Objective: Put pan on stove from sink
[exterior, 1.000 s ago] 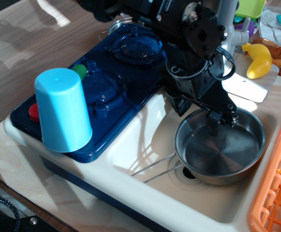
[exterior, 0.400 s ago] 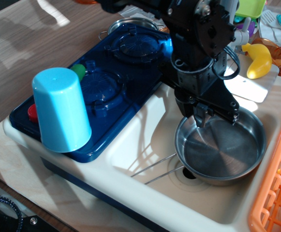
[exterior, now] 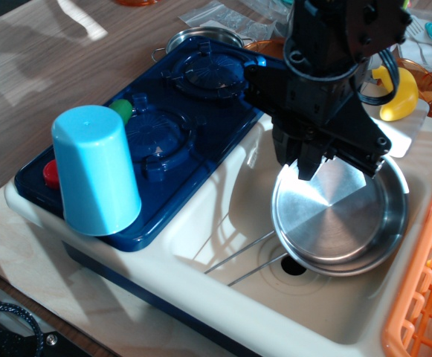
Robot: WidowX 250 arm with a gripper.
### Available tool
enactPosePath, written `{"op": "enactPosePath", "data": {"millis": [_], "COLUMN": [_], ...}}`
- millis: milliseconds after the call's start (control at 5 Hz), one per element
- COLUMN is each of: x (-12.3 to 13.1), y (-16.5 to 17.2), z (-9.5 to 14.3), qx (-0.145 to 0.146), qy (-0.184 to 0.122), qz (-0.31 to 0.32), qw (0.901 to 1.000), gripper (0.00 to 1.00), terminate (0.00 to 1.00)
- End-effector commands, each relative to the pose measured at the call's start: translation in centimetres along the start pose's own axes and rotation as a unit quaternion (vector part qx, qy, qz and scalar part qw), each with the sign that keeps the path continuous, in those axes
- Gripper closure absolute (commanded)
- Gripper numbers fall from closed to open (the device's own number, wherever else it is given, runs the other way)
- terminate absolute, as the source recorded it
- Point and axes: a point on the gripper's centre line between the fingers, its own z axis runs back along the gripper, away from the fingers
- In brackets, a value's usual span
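Hand (exterior: 305,165) over pan (exterior: 342,219) rim in sink (exterior: 234,197); grip state unclear. Confirm firm rim pinch before lifting toward stove (exterior: 172,126).

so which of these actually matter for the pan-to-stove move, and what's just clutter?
Job:
pan, in the sink
stove
gripper, over the pan's rim

Lying about:
blue cup, upside down on the stove's front edge
small steel pot behind the stove
yellow banana
orange dish rack
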Motion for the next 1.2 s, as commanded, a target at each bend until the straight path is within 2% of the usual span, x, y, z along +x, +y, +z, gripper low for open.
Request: {"op": "enactPosePath", "data": {"millis": [0,400,600,800,1000], "x": [-0.1,-1.2,-1.5,-0.8,0.2], "y": [0.1,3.4,5.6,7.6,8.9], "z": [3.5,5.6,5.3,5.9,6.0], "qx": [0.030,0.096,0.099,0.118,0.119], "qy": [-0.039,-0.060,-0.066,-0.071,-0.066], "qz": [0.074,0.111,0.127,0.130,0.143], "qw": [0.9960,0.9873,0.9847,0.9819,0.9804], "gripper": [1.00,1.00,1.00,1.00,1.00], "terminate": [0.00,0.00,0.00,0.00,0.00]}}
